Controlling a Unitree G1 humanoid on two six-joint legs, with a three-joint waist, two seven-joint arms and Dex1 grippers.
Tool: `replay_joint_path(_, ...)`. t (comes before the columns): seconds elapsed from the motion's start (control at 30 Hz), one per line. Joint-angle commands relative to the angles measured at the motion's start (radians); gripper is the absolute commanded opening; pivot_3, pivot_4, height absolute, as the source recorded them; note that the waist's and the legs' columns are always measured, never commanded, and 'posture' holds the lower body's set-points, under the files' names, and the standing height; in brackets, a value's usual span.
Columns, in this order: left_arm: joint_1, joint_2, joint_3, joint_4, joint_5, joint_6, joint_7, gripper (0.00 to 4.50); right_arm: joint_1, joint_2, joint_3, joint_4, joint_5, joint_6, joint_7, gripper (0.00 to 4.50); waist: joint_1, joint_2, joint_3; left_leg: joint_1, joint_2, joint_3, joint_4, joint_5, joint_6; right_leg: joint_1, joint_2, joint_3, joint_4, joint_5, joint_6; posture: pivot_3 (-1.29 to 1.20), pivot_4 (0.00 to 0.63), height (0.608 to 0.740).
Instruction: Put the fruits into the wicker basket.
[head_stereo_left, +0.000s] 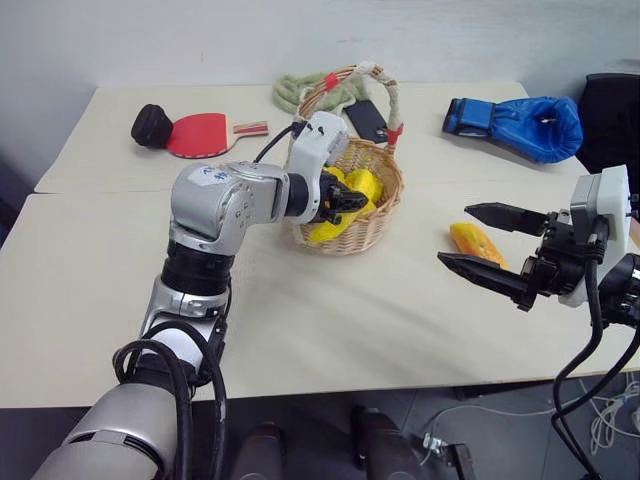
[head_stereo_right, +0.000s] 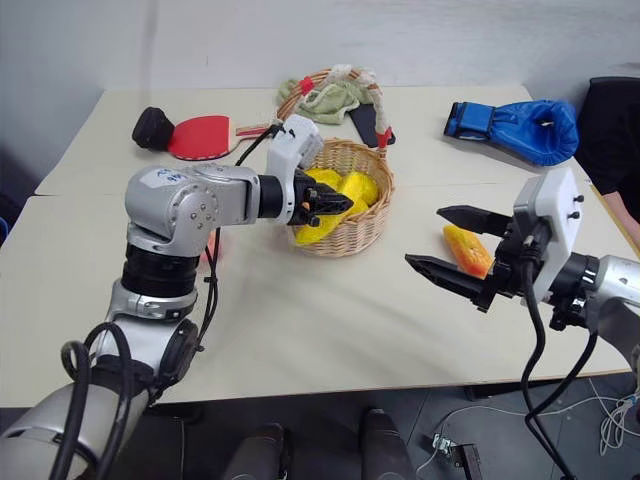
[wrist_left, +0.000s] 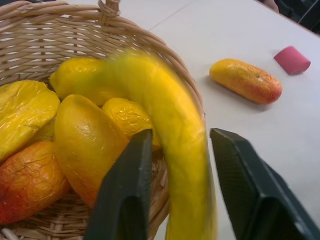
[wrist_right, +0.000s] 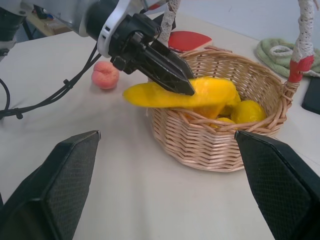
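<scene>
The wicker basket (head_stereo_left: 372, 236) stands mid-table and holds several yellow and orange fruits (wrist_left: 85, 140). A long yellow banana (wrist_left: 172, 150) lies across its near rim, partly inside and partly sticking out. My left gripper (head_stereo_left: 350, 200) hovers at that rim, its fingers (wrist_left: 125, 190) apart on either side of the banana, which looks blurred between them. An orange-yellow mango-like fruit (head_stereo_left: 476, 243) lies on the table to the right of the basket. My right gripper (head_stereo_left: 487, 242) stands open and empty just in front of that fruit. A pink-orange peach (wrist_right: 105, 75) rests on the table left of the basket.
A small pink block (wrist_left: 292, 59) lies beyond the mango. At the back are a red paddle (head_stereo_left: 200, 133), a black object (head_stereo_left: 152, 125), a green cloth (head_stereo_left: 298, 90), a black flat item (head_stereo_left: 368, 120) and a blue boxing glove (head_stereo_left: 522, 125). The basket's tall handle (head_stereo_left: 392, 100) arches overhead.
</scene>
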Motion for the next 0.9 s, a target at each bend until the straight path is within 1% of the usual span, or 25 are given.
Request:
replay_joint_path(0.03,-0.067,-0.033,0.095,0.021,-0.004,0.021,0.054,3.34,-0.022,0.012,0.018,-0.011,-0.004,-0.029,-0.010,4.50,0.001,0.000,0.000,0.000,0.000,0.000,0.000,0.000,0.000,0.000,0.000,0.000,0.000,0.000,0.000,0.00,0.150,0.740)
replay_joint_path(0.07,-0.075,-0.040,0.103,0.033,0.002,0.014,0.065,3.69,-0.025,0.015,0.023,-0.010,-0.006,-0.030,-0.013,4.50,0.001,0.000,0.000,0.000,0.000,0.000,0.000,0.000,0.000,0.000,0.000,0.000,-0.001,0.000,0.000,0.00,0.150,0.740)
replay_joint_path(0.13,-0.078,-0.034,0.073,0.058,0.019,-0.021,0.061,4.35,-0.036,0.019,0.036,-0.009,-0.005,-0.034,-0.016,4.50,0.002,0.000,0.000,0.000,0.000,0.000,0.000,0.000,0.000,0.000,0.000,0.000,-0.001,0.000,0.001,0.00,0.150,0.740)
replay_joint_path(0.17,-0.077,-0.032,0.065,0.063,0.021,-0.027,0.057,4.46,-0.039,0.020,0.039,-0.009,-0.004,-0.035,-0.017,4.50,0.002,0.000,0.000,0.000,0.000,0.000,0.000,0.000,0.000,0.000,0.000,0.000,-0.001,0.000,0.001,0.00,0.150,0.740)
replay_joint_path(0.27,-0.071,-0.006,0.030,0.054,0.022,-0.056,0.025,4.46,-0.055,0.015,0.050,-0.001,-0.004,-0.038,-0.019,4.50,0.002,0.000,0.000,0.000,0.000,0.000,0.000,0.000,-0.001,0.000,0.000,0.000,-0.001,0.000,0.001,0.00,0.150,0.740)
replay_joint_path(0.37,-0.065,0.021,0.021,0.022,-0.002,-0.062,-0.019,4.46,-0.061,0.013,0.054,0.001,-0.003,-0.038,-0.019,4.50,-0.001,0.000,0.000,-0.001,0.000,0.000,0.000,0.000,-0.002,0.000,0.000,0.000,-0.001,0.000,0.001,0.00,0.150,0.740)
replay_joint_path(0.47,-0.043,0.081,0.006,-0.046,-0.042,-0.062,-0.102,4.46,-0.069,0.014,0.064,0.003,-0.005,-0.036,-0.021,4.50,-0.002,0.000,0.000,-0.001,0.000,0.000,0.000,0.001,-0.002,-0.001,0.000,0.000,0.000,0.000,0.000,0.00,0.150,0.740)
replay_joint_path(0.6,-0.013,0.146,-0.022,-0.090,-0.056,-0.028,-0.142,4.46,-0.087,0.016,0.082,0.008,-0.010,-0.035,-0.024,4.50,0.000,0.000,0.000,-0.001,0.000,0.000,-0.001,0.001,-0.003,-0.001,0.000,0.000,0.000,0.000,0.000,0.00,0.150,0.740)
replay_joint_path(0.73,0.012,0.216,-0.090,-0.140,-0.073,-0.021,-0.207,4.46,-0.098,0.015,0.092,0.011,-0.007,-0.032,-0.027,4.50,-0.001,0.000,0.000,0.000,0.000,0.000,0.000,0.001,-0.004,-0.001,0.000,0.001,0.000,0.000,0.000,0.00,0.150,0.740)
replay_joint_path(0.9,0.025,0.198,-0.162,-0.104,-0.040,-0.062,-0.210,4.46,-0.112,0.019,0.093,0.013,0.002,-0.026,-0.038,4.50,0.003,0.000,0.000,-0.001,0.000,0.000,0.000,0.001,-0.004,-0.001,0.000,0.000,0.000,0.000,0.000,0.00,0.150,0.740)
